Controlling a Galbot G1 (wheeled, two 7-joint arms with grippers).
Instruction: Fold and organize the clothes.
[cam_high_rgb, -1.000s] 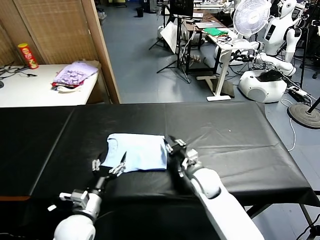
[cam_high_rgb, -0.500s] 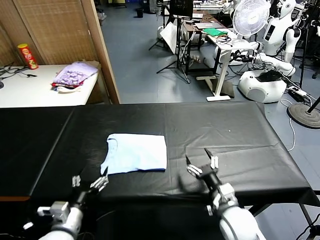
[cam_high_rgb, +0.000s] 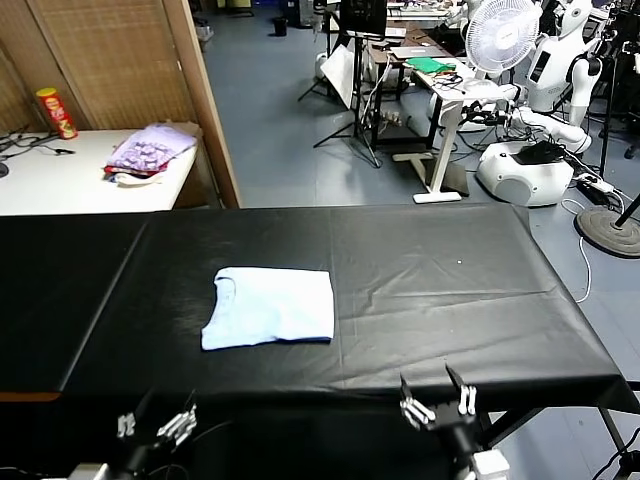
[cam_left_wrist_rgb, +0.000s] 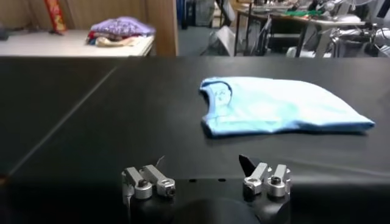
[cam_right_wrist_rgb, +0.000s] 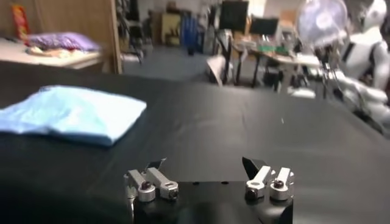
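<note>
T-shirt (cam_high_rgb: 270, 306) lies folded flat mid-table on the black cloth (cam_high_rgb: 430, 290), nothing touching it. Left gripper (cam_high_rgb: 155, 428) and right gripper (cam_high_rgb: 437, 402) sit at the near edge, jaws wide open, empty. We judge folding done; keep retreat clear of the fabric.

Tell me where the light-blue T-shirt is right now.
In the head view the folded light-blue T-shirt lies flat on the black table, left of centre, with both grippers pulled back at the near edge, apart from it.
</note>
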